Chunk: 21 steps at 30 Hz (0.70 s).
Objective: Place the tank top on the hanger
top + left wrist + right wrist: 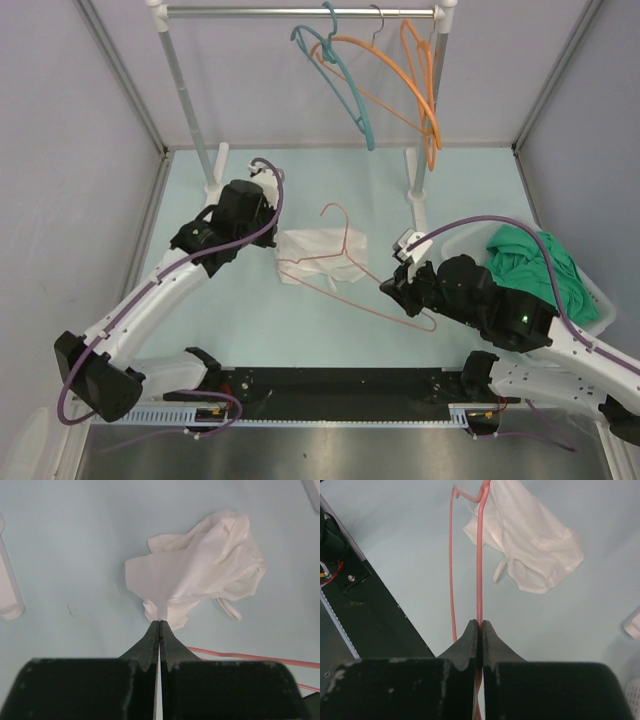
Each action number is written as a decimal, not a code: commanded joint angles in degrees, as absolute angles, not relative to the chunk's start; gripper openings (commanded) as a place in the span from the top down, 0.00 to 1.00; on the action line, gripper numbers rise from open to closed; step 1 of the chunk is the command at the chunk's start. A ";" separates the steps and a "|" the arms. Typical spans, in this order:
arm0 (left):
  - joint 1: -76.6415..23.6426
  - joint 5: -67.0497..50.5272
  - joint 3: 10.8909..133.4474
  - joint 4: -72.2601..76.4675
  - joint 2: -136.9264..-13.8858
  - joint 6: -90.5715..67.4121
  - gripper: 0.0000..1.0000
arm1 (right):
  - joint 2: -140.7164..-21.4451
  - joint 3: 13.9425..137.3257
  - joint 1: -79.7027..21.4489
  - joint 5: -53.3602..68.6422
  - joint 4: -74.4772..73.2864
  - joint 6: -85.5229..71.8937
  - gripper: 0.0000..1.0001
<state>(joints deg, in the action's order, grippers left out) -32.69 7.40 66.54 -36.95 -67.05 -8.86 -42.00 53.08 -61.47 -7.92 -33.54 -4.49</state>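
White tank top (200, 565) under pink hanger (479, 570)

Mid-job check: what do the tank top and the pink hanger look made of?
The tank top looks like thin, soft white fabric, matte: it crumples into folds. The hanger is probably smooth pink plastic: a thin, rigid, uniformly coloured rod.

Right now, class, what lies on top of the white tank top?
Part of the pink hanger crosses over the tank top. What lies beneath the bunched fabric is covered.
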 commanded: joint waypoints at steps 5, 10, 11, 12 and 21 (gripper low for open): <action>-31.29 9.14 67.41 -33.49 -67.59 -4.31 1.00 | -38.85 56.16 -61.96 -12.83 -37.97 -4.66 1.00; -31.03 3.62 65.66 -30.42 -66.54 -2.82 1.00 | -40.34 55.72 -61.96 -15.38 -35.34 -2.29 1.00; -31.03 2.99 65.31 -30.06 -66.27 -2.73 1.00 | -41.04 55.72 -61.88 -15.29 -34.55 -1.76 1.00; -31.03 1.94 64.69 -29.36 -65.75 -2.72 1.00 | -42.26 55.72 -61.88 -15.55 -32.80 -1.50 1.00; -29.88 -3.95 61.88 -27.86 -64.60 -2.64 1.00 | -47.28 54.84 -60.82 -15.82 -22.86 -0.18 1.00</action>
<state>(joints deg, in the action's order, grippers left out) -30.76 0.78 63.31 -31.00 -66.50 -3.81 -47.16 53.30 -61.17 -14.46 -31.48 -1.37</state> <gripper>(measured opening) 0.003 0.025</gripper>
